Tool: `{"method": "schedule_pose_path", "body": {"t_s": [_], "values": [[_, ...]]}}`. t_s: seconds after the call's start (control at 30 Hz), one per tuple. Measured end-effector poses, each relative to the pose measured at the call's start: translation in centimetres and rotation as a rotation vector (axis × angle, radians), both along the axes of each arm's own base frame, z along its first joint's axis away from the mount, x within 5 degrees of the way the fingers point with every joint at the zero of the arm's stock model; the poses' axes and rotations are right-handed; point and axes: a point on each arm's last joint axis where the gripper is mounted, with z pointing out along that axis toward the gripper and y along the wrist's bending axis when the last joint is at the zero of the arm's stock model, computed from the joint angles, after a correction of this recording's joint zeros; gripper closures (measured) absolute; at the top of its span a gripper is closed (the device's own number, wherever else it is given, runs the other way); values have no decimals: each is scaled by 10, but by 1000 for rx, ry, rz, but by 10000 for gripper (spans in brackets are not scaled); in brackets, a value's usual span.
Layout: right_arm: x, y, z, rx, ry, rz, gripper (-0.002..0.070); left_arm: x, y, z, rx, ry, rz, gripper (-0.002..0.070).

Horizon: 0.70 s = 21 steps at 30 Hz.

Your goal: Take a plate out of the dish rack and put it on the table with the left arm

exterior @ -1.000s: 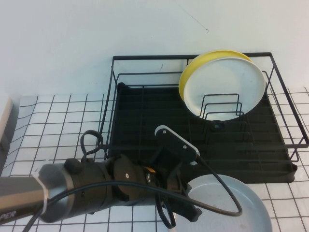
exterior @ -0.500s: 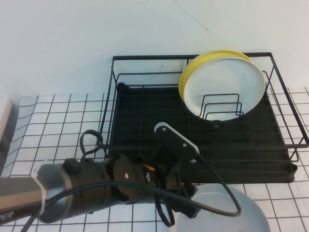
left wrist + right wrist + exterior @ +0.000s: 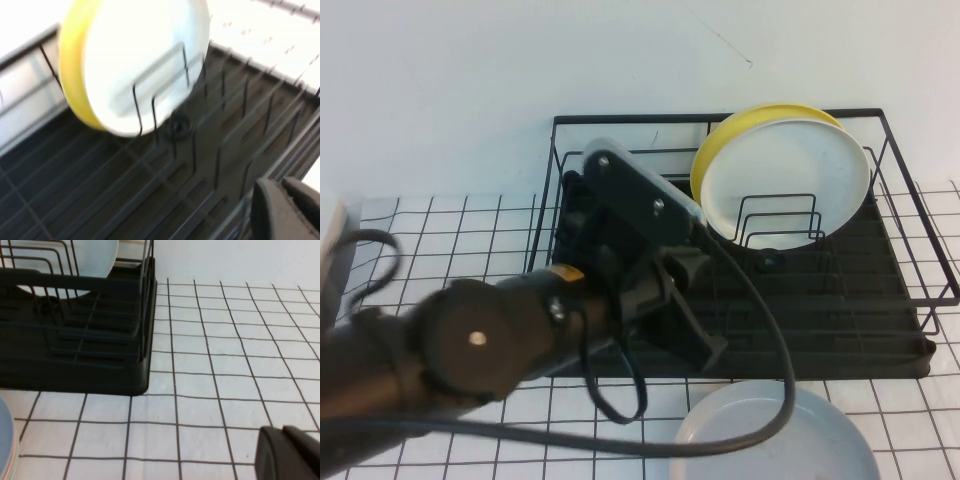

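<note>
Over the dish rack (image 3: 740, 300) front-left area: left gripper (image 3: 705, 345), fingers clenched together, holding nothing. Plate (image 3: 775, 435) lies flat on the table (image 3: 440, 250), just in front of the rack. White plate (image 3: 785, 180) and yellow plate (image 3: 715, 150) stand upright in the rack. Right gripper (image 3: 290, 452) low over table beside the rack; fingers look pressed together.

Bright even light, soft shadows, left wrist view motion-blurred, high view sharp

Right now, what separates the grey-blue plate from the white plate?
High view: dish rack dividers and front rail, left hand over it; right hand over the table.
</note>
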Motion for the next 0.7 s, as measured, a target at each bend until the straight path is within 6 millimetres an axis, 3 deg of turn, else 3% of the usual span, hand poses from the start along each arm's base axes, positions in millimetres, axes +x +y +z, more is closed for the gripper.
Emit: {"method": "schedule_pose_path", "body": {"t_s": [0.4,0.7], "values": [[0,0,0,0,0,0,679,-53,26,61,-156,-15,-174,676],[0,0,0,0,0,0,679,-69,27,71,-295,116,-235,676]]}}
